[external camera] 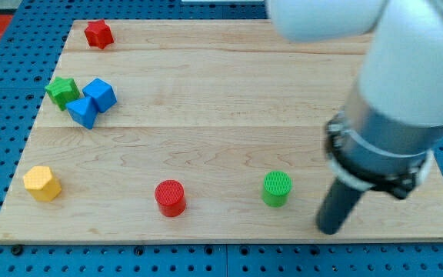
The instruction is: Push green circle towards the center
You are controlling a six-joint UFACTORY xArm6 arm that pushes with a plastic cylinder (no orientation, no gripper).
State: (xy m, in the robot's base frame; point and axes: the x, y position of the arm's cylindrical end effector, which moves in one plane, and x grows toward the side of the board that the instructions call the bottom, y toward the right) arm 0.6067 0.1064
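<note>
The green circle (pixel 276 188) stands near the view's bottom, right of the middle of the wooden board (pixel 229 92). My tip (pixel 329 228) rests on the board just to the right of and slightly below the green circle, a small gap apart from it. The large white and grey arm fills the view's upper right above the rod.
A red circle (pixel 170 198) stands left of the green one. A yellow hexagon block (pixel 41 184) is at the bottom left. A green star (pixel 62 91), a blue cube (pixel 100 95) and a blue triangle block (pixel 83 112) cluster at the left. A red block (pixel 98 35) is at the top left.
</note>
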